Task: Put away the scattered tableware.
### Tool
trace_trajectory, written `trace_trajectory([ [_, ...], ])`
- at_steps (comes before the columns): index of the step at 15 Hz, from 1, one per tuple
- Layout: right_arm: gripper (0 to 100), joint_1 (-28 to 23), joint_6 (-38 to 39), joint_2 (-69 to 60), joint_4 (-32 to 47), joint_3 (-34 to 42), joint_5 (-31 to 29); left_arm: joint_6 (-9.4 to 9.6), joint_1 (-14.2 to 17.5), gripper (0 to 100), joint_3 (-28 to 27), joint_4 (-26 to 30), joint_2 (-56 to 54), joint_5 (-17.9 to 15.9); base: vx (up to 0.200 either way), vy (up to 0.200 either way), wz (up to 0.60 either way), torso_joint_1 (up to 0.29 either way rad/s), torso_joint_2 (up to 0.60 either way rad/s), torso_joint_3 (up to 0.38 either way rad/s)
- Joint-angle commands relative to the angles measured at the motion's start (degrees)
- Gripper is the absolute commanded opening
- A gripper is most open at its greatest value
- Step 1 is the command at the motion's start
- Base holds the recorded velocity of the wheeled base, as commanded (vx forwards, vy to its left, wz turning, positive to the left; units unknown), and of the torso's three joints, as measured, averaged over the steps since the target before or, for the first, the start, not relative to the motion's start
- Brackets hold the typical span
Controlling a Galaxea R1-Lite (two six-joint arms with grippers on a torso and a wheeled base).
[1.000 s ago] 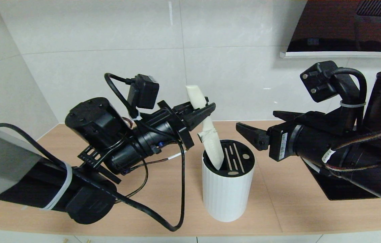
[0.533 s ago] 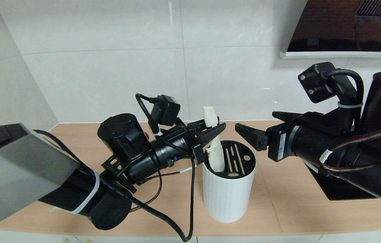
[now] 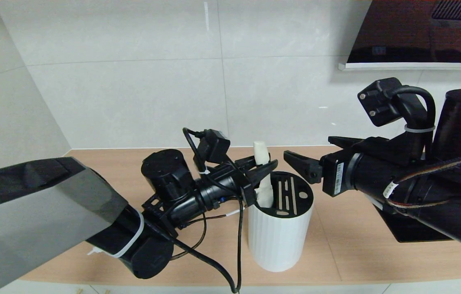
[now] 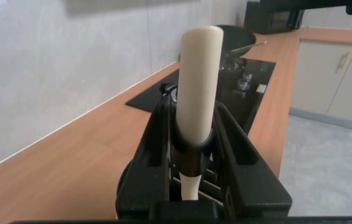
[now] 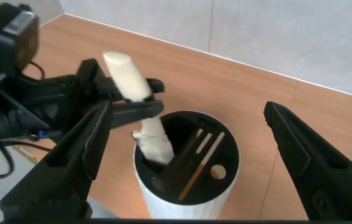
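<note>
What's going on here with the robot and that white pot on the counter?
The left gripper is shut on a cream-handled utensil, whose lower end sits inside the white ribbed cylindrical holder with a black slotted top, on the wooden counter. The right gripper hovers open beside the holder, holding nothing.

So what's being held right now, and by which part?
The left gripper grips the cream knife by its handle, lower end in the white holder. The right gripper is open, empty.
</note>
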Motion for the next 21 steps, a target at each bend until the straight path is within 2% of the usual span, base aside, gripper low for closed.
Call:
trace_trajectory([
  [1,100,0.03,0.0,0.43,-0.01,0.0,0.01,-0.1,-0.11,0,-0.38,0.14,1.52,0.16,0.0,0.0,0.0,0.0,0.0,0.0],
  [4,100,0.03,0.0,0.26,-0.54,0.0,0.01,-0.28,-0.11,0,-0.38,-0.47,1.26,0.16,0.0,0.0,0.0,0.0,0.0,0.0],
  [5,100,0.03,-0.09,0.34,-1.42,0.18,0.01,-0.28,-0.11,100,-0.38,-0.47,1.26,0.16,0.0,0.0,0.0,0.0,0.0,0.0],
  [14,100,0.03,-0.09,0.43,-1.5,0.18,0.01,-0.37,-0.11,100,-0.64,-0.91,0.82,1.04,0.0,0.0,0.0,0.0,0.0,0.0],
  [17,100,0.03,0.0,0.08,-1.59,0.18,0.01,-0.54,-0.11,100,-0.55,-0.91,-3.84,2.01,0.0,0.0,0.0,0.0,0.0,0.0],
  [19,100,-1.38,0.17,-1.06,-1.5,0.27,0.1,-2.65,0.33,100,0.68,-1.26,-9.99,4.29,0.0,0.0,0.0,0.0,0.0,0.0],
  [21,100,-7.27,0.26,-3.79,-1.5,2.02,0.28,-6.34,2.09,100,5.51,-1.79,-19.48,8.25,0.0,0.0,0.0,0.0,0.0,0.0],
])
